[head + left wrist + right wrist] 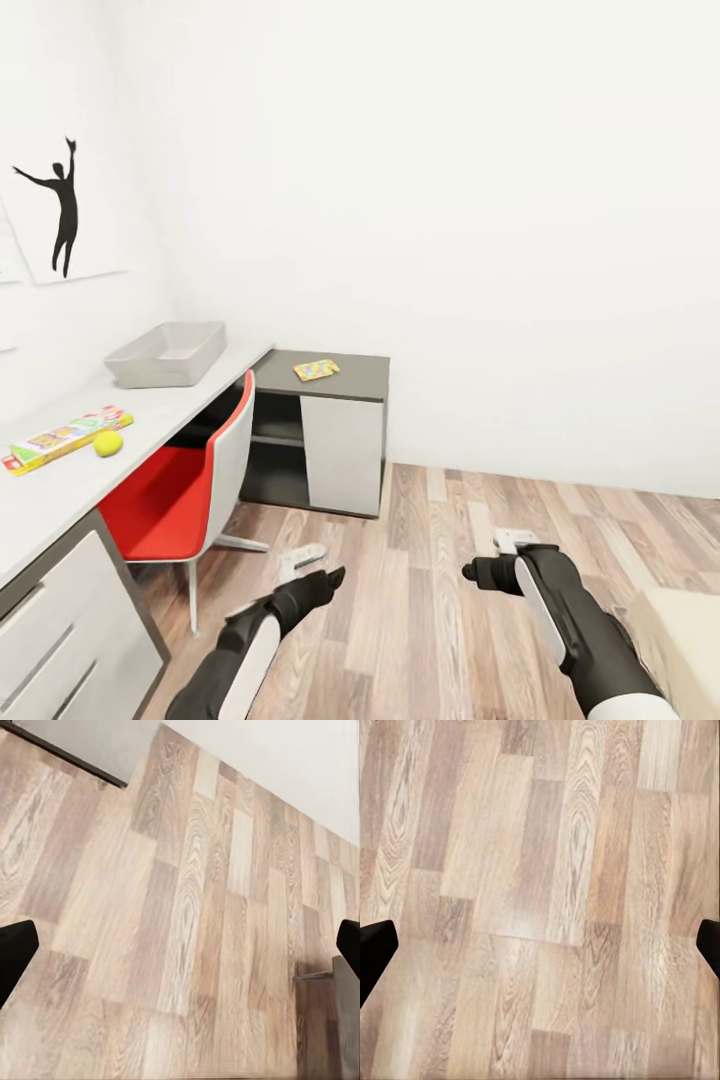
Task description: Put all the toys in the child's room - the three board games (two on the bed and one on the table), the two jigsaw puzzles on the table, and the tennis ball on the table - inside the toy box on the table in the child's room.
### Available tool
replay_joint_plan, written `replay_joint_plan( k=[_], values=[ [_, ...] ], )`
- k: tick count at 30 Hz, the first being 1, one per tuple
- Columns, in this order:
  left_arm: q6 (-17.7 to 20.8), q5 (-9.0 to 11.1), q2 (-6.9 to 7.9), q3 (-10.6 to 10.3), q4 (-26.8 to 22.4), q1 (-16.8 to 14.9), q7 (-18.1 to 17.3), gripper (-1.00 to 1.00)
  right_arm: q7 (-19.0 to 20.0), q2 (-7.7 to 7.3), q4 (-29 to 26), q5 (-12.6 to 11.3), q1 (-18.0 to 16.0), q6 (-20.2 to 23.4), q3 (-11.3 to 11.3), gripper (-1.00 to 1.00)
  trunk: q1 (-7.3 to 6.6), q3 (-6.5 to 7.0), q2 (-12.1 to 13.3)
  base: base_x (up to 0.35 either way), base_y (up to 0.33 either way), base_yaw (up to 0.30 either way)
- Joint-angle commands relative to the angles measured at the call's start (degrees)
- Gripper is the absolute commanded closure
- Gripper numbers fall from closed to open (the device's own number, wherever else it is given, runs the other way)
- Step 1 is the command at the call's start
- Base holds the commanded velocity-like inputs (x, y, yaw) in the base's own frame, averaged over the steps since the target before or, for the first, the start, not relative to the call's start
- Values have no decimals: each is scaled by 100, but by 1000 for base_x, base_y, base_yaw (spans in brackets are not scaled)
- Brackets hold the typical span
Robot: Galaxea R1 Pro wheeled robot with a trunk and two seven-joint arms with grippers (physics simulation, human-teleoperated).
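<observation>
The light grey toy box (165,355) stands on the white table (60,485) by the left wall. Nearer me on the table lie a flat green, red and yellow printed box (62,438), apparently a board game, and the yellow-green tennis ball (108,443) touching its right end. A square jigsaw puzzle (316,369) with a yellow, pink and blue pattern rests on the lower dark grey cabinet (335,385). My left gripper (300,558) and right gripper (512,543) hang over the wooden floor, both open and empty, far from the toys. A beige bed corner (685,640) shows at the lower right.
A red and white chair (190,480) is tucked under the table between the drawer unit (70,630) and the cabinet. Wooden floor (440,560) stretches ahead to the white wall. A poster with a black figure (62,205) hangs above the table.
</observation>
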Motion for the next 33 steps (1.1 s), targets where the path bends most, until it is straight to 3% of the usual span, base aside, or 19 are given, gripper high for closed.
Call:
replay_joint_plan(
  k=[1, 13, 33],
  values=[
    [26, 61, 3, -54, -92, 43, 96, -100, 0, -3, -15, -20, 1, 27, 4, -100, 0, -6, -3, 0, 0, -288],
    [27, 93, 3, -236, -370, 204, 637, -100, 0, -2, -54, -25, 19, 38, 7, -100, 0, -6, -3, 0, 0, -288],
    [15, 132, 4, -247, -377, 240, 669, -100, 4, -61, -310, -33, 38, 37, -41, -100, 0, -6, -3, 0, 0, -288]
  ],
)
